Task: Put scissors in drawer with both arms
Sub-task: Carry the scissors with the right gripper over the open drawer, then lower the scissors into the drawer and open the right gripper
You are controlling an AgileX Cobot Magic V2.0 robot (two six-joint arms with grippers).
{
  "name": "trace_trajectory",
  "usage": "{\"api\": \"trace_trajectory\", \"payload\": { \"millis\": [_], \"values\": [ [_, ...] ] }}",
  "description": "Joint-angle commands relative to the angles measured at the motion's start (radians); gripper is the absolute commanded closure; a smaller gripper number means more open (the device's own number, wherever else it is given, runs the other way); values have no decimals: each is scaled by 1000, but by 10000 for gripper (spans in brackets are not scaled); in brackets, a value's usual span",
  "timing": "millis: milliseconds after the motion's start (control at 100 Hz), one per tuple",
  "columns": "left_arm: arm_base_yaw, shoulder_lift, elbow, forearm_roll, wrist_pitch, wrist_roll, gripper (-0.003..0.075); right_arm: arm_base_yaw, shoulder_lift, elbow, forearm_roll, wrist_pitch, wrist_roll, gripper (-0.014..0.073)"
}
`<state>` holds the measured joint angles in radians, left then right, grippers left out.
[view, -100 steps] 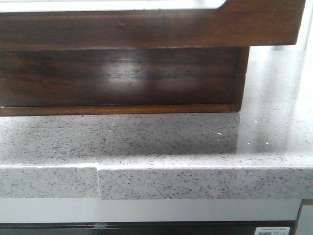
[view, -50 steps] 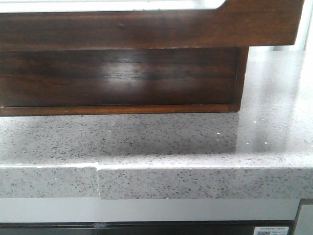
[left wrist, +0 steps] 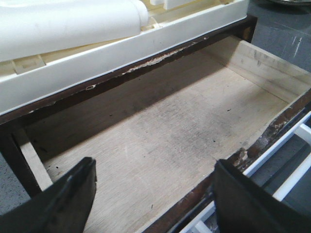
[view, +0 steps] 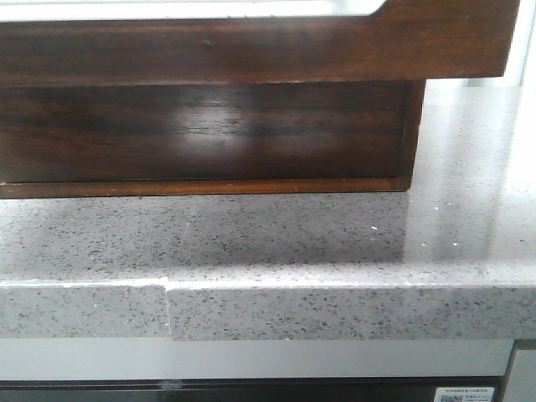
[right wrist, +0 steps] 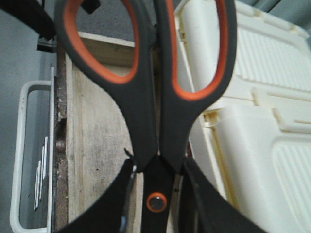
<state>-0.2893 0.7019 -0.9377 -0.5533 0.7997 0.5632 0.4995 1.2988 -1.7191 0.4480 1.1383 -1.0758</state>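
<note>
We see a speckled grey table [view: 335,251] filling the lower half of the front view, its front edge showing a stepped seam. On it sits a glossy dark brown wooden cabinet [view: 209,134], and above its face the drawer [view: 251,46] juts out towards the camera, with the rounded corner of the long cutout in its front showing at the top.

In the left wrist view the drawer [left wrist: 160,131] stands pulled open, its pale, scuffed wooden floor bare, its dark rim chipped in places. A cream plastic unit [left wrist: 97,43] rests on top of the cabinet, just behind the open drawer. The left tool [left wrist: 155,194] hangs over the near end of the drawer with its fingers [left wrist: 73,199] spread wide and nothing between them.

In the right wrist view the right tool [right wrist: 155,194] is clamped on the scissors [right wrist: 155,97] close to the pivot screw, the black and orange handles pointing away from it. The scissors hang above the open drawer [right wrist: 97,145], with the cream plastic unit [right wrist: 252,136] to one side and a white rail [right wrist: 22,155] to the other.
</note>
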Motion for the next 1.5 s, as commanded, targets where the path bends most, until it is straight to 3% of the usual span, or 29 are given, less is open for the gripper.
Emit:
{"api": "trace_trajectory", "payload": {
  "millis": [0, 260, 410, 640, 770, 1090, 1360, 1490],
  "values": [
    [-7, 7, -33, -33, -63, -8, 249, 12, 18, -28, 19, -40, -27, 619],
    [-7, 16, -33, -33, -63, -8, 249, 40, 105, -28, -51, 10, -53, 618],
    [-7, 28, -33, -33, -63, -8, 249, 110, 147, -28, -209, -8, 32, 618],
    [-7, 34, -33, -33, -63, -8, 249, 251, 229, -28, -551, 10, 222, 618],
    [-7, 34, -33, -33, -63, -8, 249, 299, 261, -28, -657, 17, 293, 618],
    [-7, 34, -33, -33, -63, -8, 249, 302, 273, -32, -664, 28, 317, 599],
    [-7, 34, -33, -33, -63, -8, 249, 302, 273, -36, -664, 28, 327, 358],
    [-7, 34, -33, -33, -63, -8, 249, 302, 267, -36, -664, 30, 349, 342]
  ]
}}
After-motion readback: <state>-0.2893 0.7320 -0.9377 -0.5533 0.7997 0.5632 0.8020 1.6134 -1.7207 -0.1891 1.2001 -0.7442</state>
